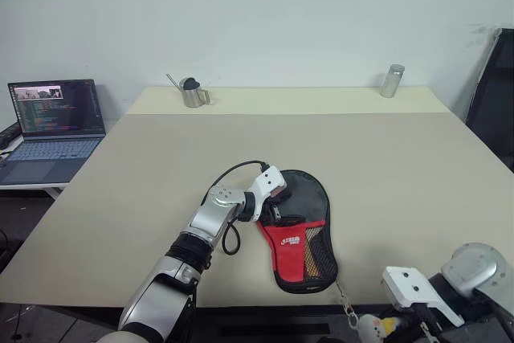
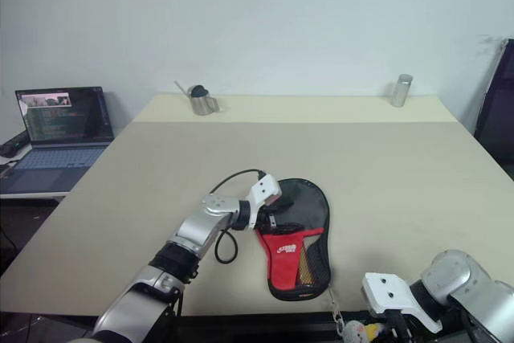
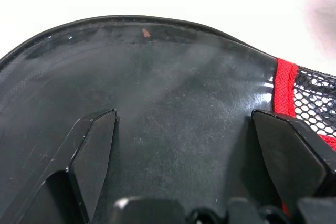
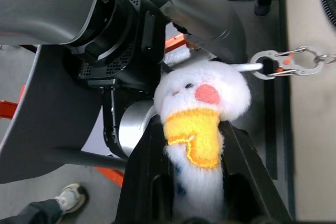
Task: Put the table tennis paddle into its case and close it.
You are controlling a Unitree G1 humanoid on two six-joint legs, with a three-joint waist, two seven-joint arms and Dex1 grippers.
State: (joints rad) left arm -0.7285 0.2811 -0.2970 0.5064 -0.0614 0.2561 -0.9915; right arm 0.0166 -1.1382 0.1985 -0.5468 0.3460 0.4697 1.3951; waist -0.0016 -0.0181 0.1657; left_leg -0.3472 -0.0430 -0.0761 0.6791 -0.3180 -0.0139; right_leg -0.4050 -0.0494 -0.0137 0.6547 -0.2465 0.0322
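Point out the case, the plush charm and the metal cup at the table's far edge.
case (image 1: 299, 248): left eye view, on its red logo panel.
plush charm (image 4: 202, 116): right wrist view, on its white and yellow body.
metal cup (image 1: 392, 81): left eye view, on its side wall.

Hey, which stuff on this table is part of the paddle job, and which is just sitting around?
Part of the job:
- case
- plush charm, held by the right tool
- left tool, open over the case

Just lying about:
- metal pitcher
- metal can
- laptop
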